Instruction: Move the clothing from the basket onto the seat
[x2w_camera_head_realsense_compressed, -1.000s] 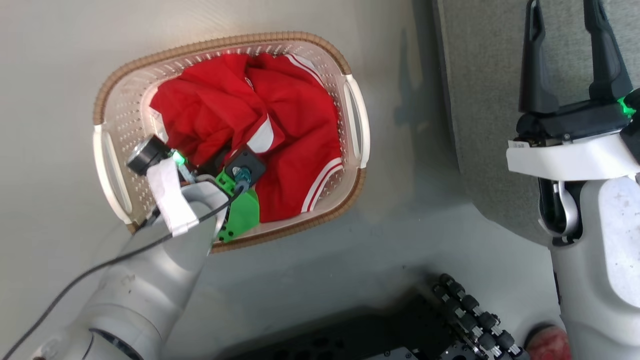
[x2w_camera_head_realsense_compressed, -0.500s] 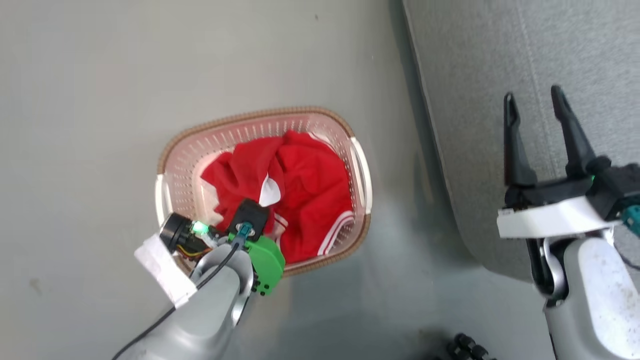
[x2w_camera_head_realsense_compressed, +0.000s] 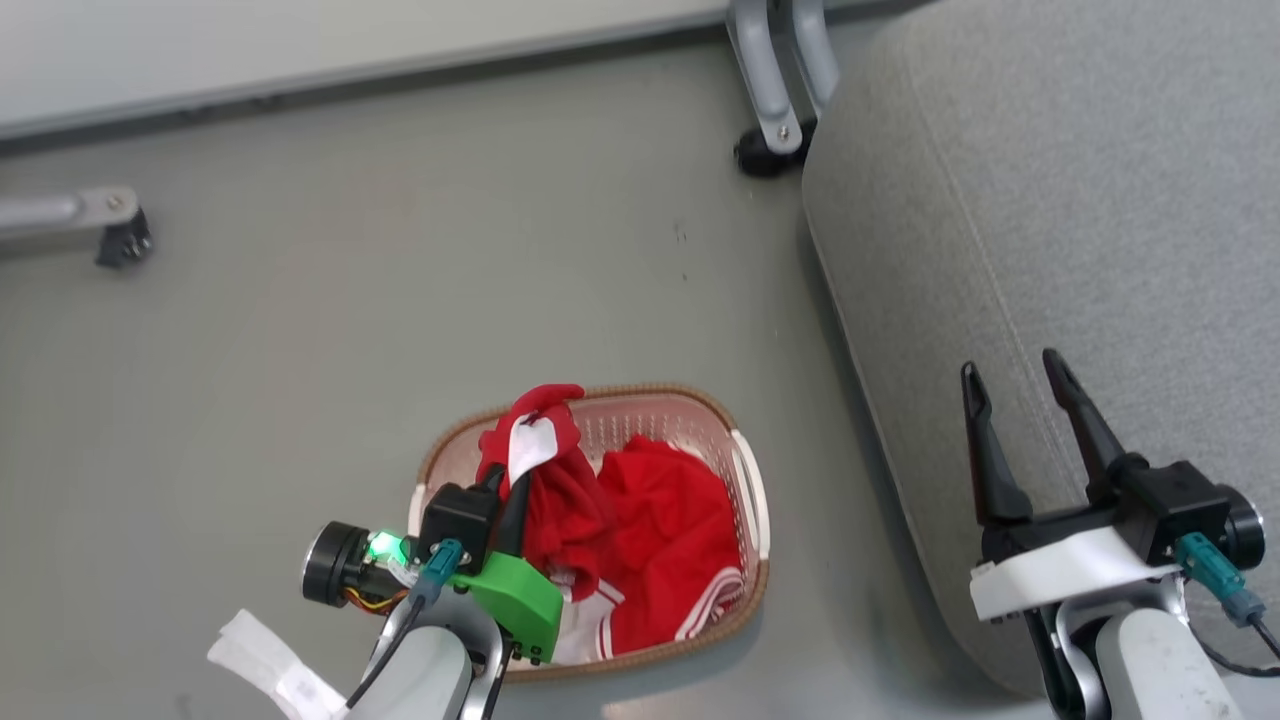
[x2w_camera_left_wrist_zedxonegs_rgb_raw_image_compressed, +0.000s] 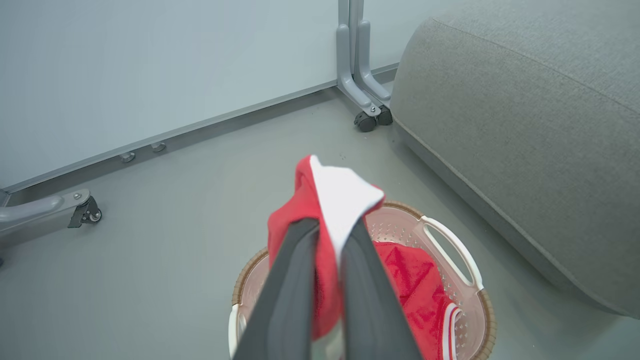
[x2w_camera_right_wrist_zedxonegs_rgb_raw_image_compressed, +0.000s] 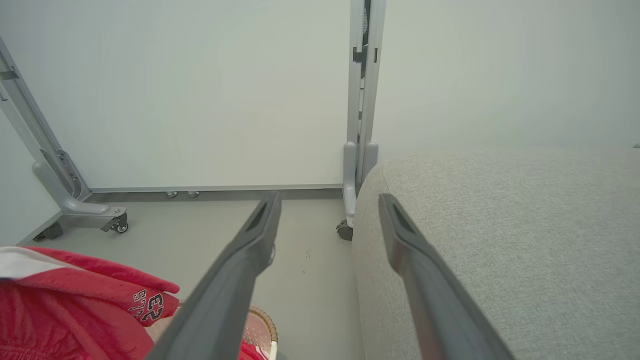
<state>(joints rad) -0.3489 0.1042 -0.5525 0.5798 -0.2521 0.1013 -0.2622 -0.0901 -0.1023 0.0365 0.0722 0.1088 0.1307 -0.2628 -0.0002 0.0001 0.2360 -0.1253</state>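
The cream basket (x2w_camera_head_realsense_compressed: 748, 500) with its brown rim stands on the grey floor, left of the seat (x2w_camera_head_realsense_compressed: 1050, 200). My left gripper (x2w_camera_head_realsense_compressed: 512, 490) is shut on a red piece of clothing (x2w_camera_head_realsense_compressed: 545, 470) with a white patch, held up over the basket's left half while its lower part hangs inside. In the left wrist view, the cloth (x2w_camera_left_wrist_zedxonegs_rgb_raw_image_compressed: 287, 225) is pinched between the gripper's (x2w_camera_left_wrist_zedxonegs_rgb_raw_image_compressed: 332, 230) fingers. Another red garment (x2w_camera_head_realsense_compressed: 670, 540) with white stripes lies in the basket. My right gripper (x2w_camera_head_realsense_compressed: 1010, 365) is open and empty over the seat's front edge.
A metal frame leg on casters (x2w_camera_head_realsense_compressed: 775, 100) stands at the seat's far corner. Another caster leg (x2w_camera_head_realsense_compressed: 90, 215) is at the far left. A pale wall panel (x2w_camera_left_wrist_zedxonegs_rgb_raw_image_compressed: 150, 60) runs behind both. Open floor (x2w_camera_head_realsense_compressed: 400, 300) surrounds the basket.
The head camera has risen and pulled back, so the basket looks smaller and lower. My left gripper has lifted part of one red garment above the rim. The right gripper stays open.
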